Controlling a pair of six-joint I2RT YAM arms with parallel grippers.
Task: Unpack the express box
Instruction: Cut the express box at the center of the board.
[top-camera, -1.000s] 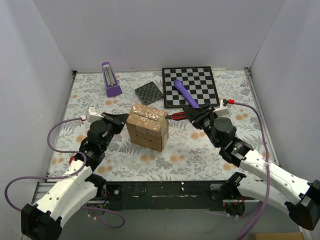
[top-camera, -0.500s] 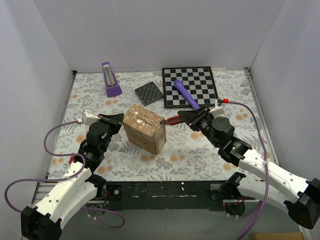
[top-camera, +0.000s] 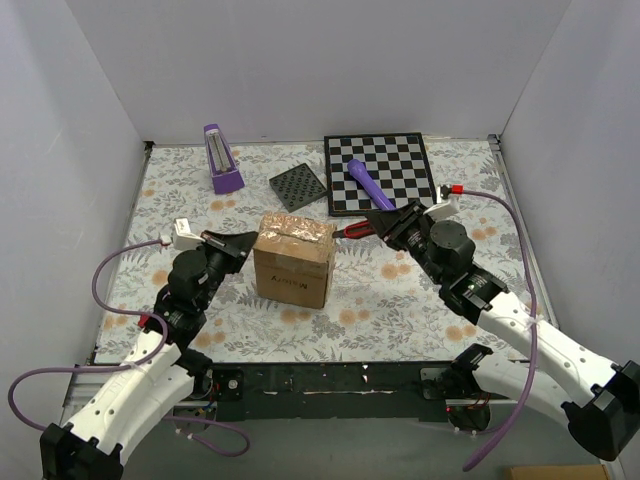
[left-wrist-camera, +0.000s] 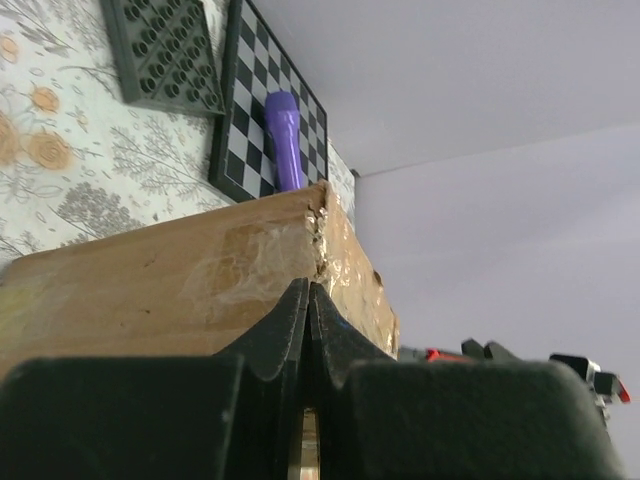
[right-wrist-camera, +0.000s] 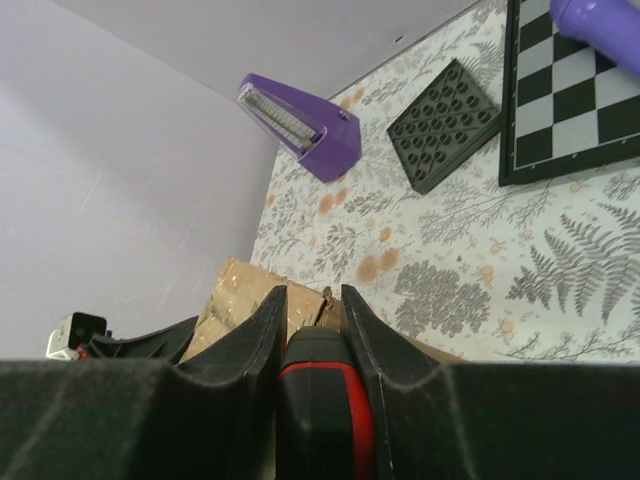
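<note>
The express box, a brown carton with glossy tape on its top, stands mid-table. My left gripper is shut and empty, its tips against the box's upper left edge; in the left wrist view the shut tips lie against the torn taped edge of the box. My right gripper is shut on a red and black cutter whose tip points at the box's top right edge. In the right wrist view the cutter sits between the fingers, aimed at the box top.
A black-and-white chessboard with a purple handle on it lies at the back right. A dark grey studded plate and a purple metronome lie behind the box. White walls close in three sides.
The right gripper pushed the cutter left into the box, twisting it, then drew back to the right. The box now sits squarer. The left gripper stayed at its left side.
</note>
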